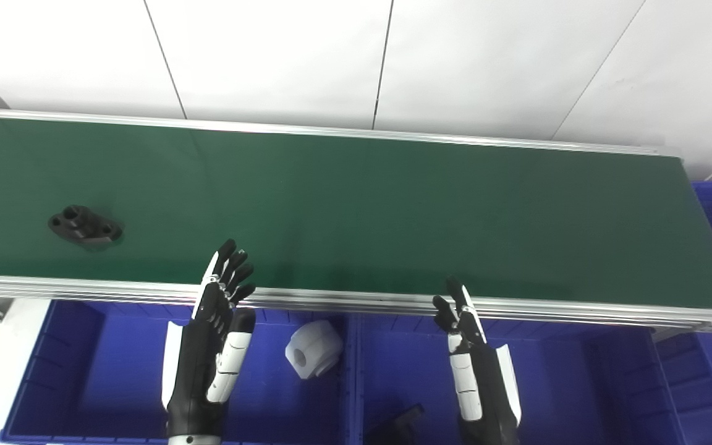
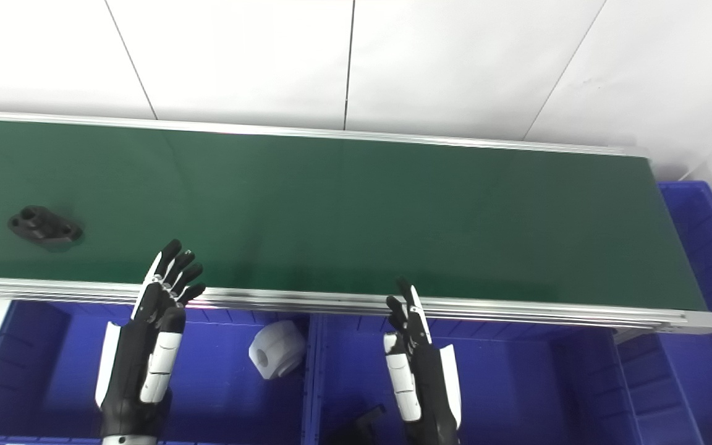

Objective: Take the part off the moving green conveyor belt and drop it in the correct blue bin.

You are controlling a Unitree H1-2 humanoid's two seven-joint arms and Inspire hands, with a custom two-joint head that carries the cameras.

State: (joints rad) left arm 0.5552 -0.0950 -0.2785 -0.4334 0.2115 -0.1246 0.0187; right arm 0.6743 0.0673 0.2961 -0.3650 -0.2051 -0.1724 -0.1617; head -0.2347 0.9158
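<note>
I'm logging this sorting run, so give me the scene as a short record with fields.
belt: green belt, one black part on its left end
left bin: blue bin, holds a white part
right bin: dark part at bottom edge
left robot hand: open, empty, at near rail
right robot hand: open, empty

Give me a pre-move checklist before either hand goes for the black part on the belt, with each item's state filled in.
1. Black part in view on the green belt, far left: ok.
2. Left hand empty, fingers apart, ready to grasp: ok.
3. Right hand empty, fingers extended: ok.
4. Left hand within grasp of the part: not ok; it hangs at the belt's near rail, to the right of the part.
5. Bins identified: the left blue bin holds a white part, the middle blue bin a dark part: ok.
6. Belt direction and speed: cannot tell.
</note>
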